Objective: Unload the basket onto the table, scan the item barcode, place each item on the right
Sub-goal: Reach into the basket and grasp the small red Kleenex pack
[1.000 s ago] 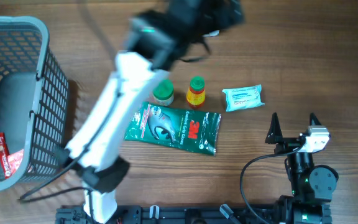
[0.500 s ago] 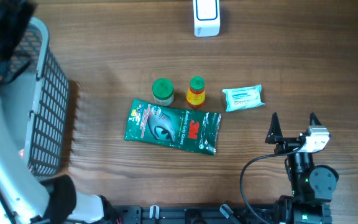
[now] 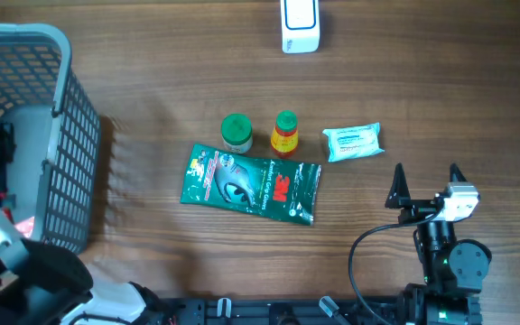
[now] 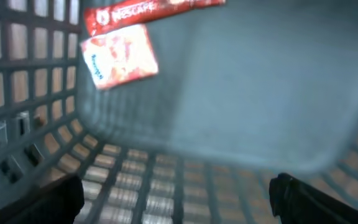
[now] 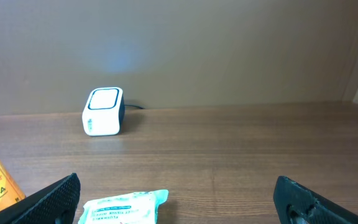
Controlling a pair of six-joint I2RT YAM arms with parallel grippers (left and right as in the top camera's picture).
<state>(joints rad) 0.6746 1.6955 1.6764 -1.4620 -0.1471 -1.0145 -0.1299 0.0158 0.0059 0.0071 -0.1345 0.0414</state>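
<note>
We judge the sachets in the basket unfinished, while pouch, two bottles and wipes lie scanned on the surface; our left fingers and right fingers gape wide, empty.

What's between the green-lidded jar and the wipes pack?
The small orange bottle, standing beside the jar; bare table separates it from the pack. Overhead view shows it.

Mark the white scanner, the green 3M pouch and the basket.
white scanner (image 3: 300, 32), overhead view, its top face.
green 3M pouch (image 3: 251, 185), overhead view, middle of its printed face.
basket (image 3: 25, 33), overhead view, its rim.
</note>
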